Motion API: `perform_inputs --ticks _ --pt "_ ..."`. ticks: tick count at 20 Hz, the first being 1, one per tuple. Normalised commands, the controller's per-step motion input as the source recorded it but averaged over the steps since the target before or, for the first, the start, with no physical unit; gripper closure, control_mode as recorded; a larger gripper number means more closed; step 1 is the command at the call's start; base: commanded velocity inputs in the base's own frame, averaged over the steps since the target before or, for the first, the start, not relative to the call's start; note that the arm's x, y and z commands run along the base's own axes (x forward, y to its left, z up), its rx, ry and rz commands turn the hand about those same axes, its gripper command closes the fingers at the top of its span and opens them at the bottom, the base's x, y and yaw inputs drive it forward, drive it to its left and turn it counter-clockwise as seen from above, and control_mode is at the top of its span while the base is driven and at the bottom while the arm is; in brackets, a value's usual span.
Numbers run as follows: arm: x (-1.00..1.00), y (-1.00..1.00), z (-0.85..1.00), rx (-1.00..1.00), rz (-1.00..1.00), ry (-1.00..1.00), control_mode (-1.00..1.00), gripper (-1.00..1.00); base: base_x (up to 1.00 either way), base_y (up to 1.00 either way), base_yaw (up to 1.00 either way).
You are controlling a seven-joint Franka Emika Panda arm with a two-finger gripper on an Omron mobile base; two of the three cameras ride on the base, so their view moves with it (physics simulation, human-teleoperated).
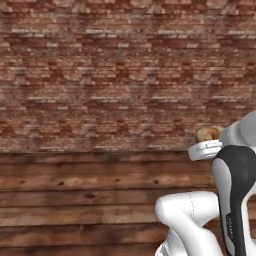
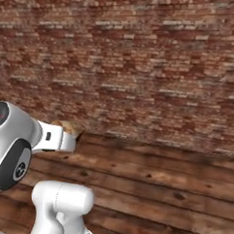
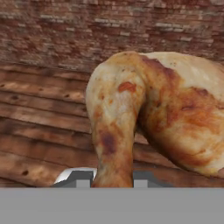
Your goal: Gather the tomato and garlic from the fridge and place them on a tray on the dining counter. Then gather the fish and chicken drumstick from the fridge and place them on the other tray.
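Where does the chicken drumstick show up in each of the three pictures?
Left base view: drumstick at the right edge, beside the white hand.
Right base view: it sits left of centre, past the hand.
Hand view: it looms large, centre to right.
Shared landmark: the brick wall.

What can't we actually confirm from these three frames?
- Gripper fingertips: in the hand view the browned roasted chicken drumstick covers the gap between them, so the contact itself is hidden.
- Drumstick's right end: cut off by the hand view's right edge.
- Left base view: the white arm link hides most of the drumstick.
- Right base view: only a sliver of the drumstick clears the white hand.
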Motion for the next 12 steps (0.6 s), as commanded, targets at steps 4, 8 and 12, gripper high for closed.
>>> perform_inputs --ticks 4,8,12 --pt "0.0 0.0 0.0 0.0 0.0 0.0 1.0 1.0 1.0 -0.48 0.36" --pt "0.0 0.0 0.0 0.0 0.0 0.0 1.0 1.0 1.0 -0.33 0.54" --pt "0.0 0.0 0.0 0.0 0.0 0.0 1.0 1.0 1.0 -0.32 0.6"
